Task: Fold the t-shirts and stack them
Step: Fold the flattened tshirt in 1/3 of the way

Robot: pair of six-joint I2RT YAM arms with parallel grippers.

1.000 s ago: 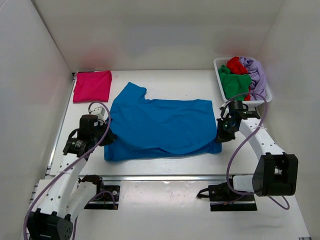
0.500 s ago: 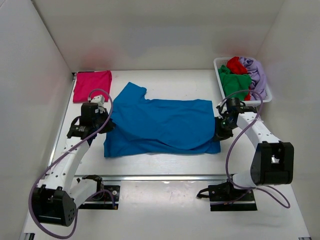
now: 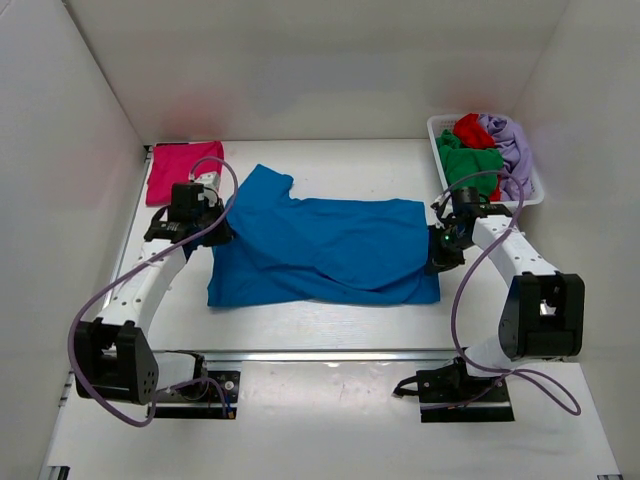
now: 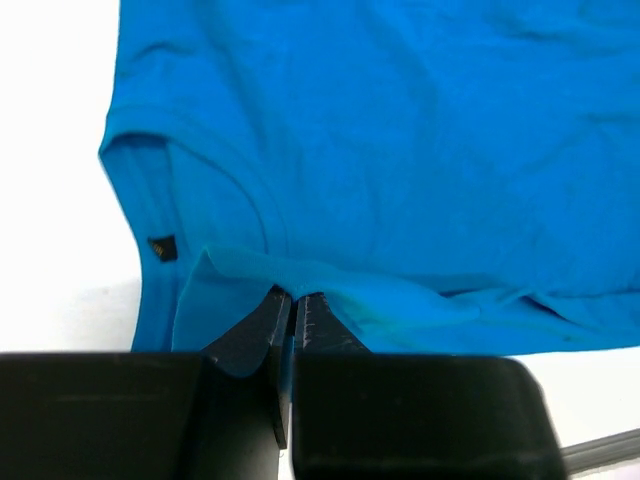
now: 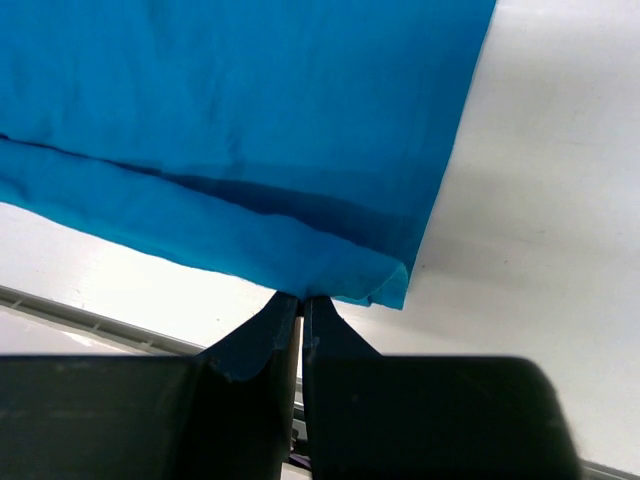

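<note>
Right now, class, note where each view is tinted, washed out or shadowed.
Top external: soft light, pink tint on the wall behind the pink t-shirt. Left wrist: table washed out white, left gripper dark. Right wrist: blue t-shirt casts a soft shadow beside its edge.

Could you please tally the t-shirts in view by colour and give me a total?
blue t-shirt, spread on the table: 1
pink t-shirt, folded at the far left: 1
green t-shirt, in the basket: 1
red t-shirt, in the basket: 1 (two red patches show, counted as one shirt)
lavender t-shirt, in the basket: 1
Total: 5
</note>
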